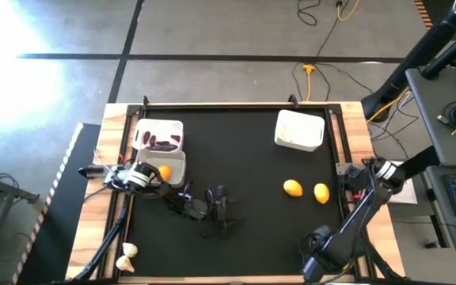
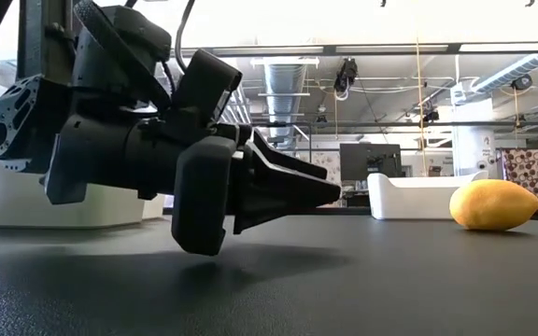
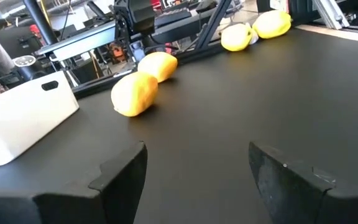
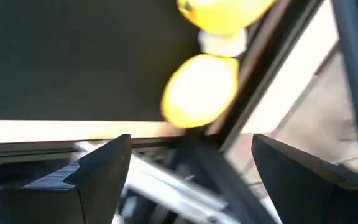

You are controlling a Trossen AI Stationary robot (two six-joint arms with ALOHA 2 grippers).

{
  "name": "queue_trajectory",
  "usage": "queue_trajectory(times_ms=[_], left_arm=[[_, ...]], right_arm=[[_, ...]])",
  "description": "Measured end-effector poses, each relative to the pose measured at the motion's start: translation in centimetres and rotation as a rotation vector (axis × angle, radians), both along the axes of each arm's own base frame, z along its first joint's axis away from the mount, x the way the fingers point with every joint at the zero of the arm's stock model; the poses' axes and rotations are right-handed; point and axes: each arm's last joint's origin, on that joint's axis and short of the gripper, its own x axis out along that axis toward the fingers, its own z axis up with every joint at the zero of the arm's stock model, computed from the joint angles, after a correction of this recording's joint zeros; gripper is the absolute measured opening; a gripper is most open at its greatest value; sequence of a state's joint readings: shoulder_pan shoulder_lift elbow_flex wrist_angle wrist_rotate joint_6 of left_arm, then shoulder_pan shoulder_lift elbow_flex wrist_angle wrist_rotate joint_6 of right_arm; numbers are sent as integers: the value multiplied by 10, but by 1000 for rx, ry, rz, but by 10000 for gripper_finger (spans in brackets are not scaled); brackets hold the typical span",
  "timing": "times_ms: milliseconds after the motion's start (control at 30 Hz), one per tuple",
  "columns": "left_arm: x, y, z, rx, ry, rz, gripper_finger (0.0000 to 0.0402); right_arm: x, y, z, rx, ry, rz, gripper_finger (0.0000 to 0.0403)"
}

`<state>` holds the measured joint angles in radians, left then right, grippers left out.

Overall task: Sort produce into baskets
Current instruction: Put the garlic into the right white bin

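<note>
Lemons, two yellow-orange ovals (image 1: pixel 293 188) (image 1: pixel 321 192) mid-right on the black mat: right of the spread-fingered left gripper (image 1: pixel 222 212), far-side of the spread-fingered right gripper (image 1: pixel 311 265), which is nearer.

Three baskets (image 1: pixel 299 130); five lemons (image 1: pixel 293 188); two garlic bulbs (image 1: pixel 129 251); several purple pieces (image 1: pixel 161 144).

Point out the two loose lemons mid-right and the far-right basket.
left lemon (image 1: pixel 292 188), high view, middle of fruit
right lemon (image 1: pixel 321 193), high view, middle of fruit
far-right basket (image 1: pixel 300 141), high view, near wall
</note>
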<state>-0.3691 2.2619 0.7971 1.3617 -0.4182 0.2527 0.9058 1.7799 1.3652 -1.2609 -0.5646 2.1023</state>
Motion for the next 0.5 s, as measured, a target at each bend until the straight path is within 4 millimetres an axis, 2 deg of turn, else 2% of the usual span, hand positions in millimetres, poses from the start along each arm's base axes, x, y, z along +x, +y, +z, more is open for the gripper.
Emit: queue_trajectory(times_ms=[233,500], left_arm=[[-1,1,-1,-1,6,1,262],[-2,1,-1,-1,8,0,262]], right_arm=[[-2,-3,-34,-58,82,70,311],[-12,-15,-59,-82,193,89,237]])
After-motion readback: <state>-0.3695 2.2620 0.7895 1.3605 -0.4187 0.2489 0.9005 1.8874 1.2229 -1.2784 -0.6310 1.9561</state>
